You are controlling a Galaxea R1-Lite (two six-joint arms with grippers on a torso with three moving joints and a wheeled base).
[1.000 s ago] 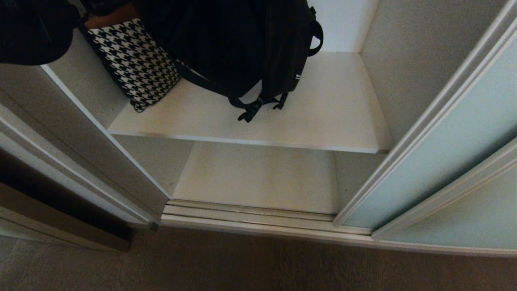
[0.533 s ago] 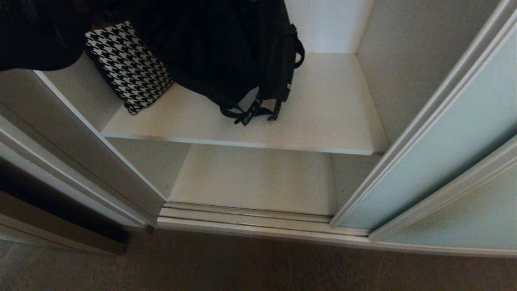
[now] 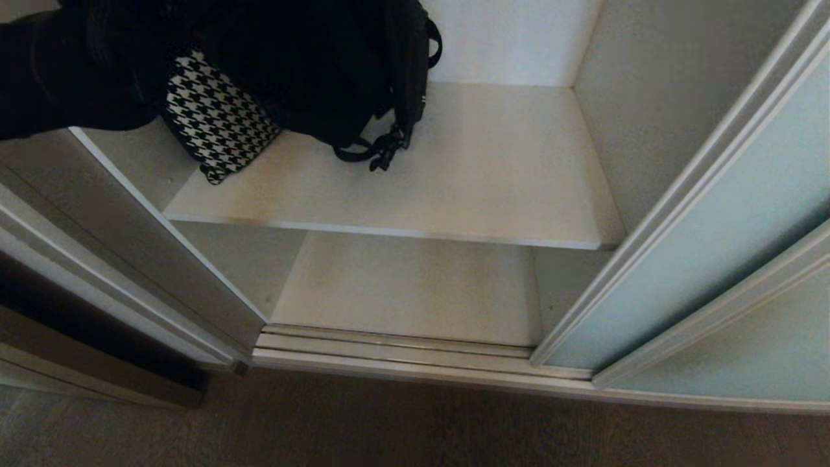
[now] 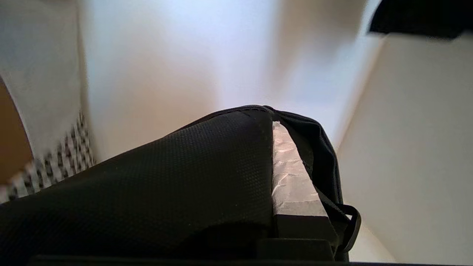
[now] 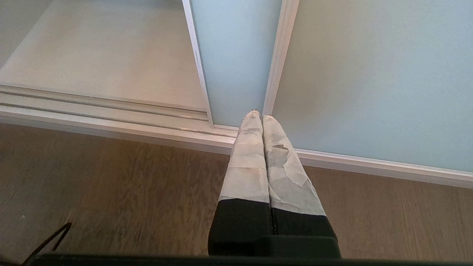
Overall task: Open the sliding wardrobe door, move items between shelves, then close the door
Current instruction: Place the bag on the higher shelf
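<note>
The black bag hangs over the upper shelf, its strap ends dangling low over the board. My left gripper is shut on the bag's fabric, which covers one finger; the other, a taped finger, shows beside it. My left arm reaches in from the upper left. The lower shelf is bare. The sliding wardrobe door stands pushed aside to the right. My right gripper is shut and empty, low over the wood floor before the door's bottom rail.
A black-and-white houndstooth item leans at the left of the upper shelf, beside the bag. The wardrobe's side wall bounds the shelf on the right, a left panel on the left. The door track runs along the floor.
The bag has swung left and deeper into the wardrobe, its straps drawn back from the shelf's front. My left arm shows more at the upper left. The right arm is still.
</note>
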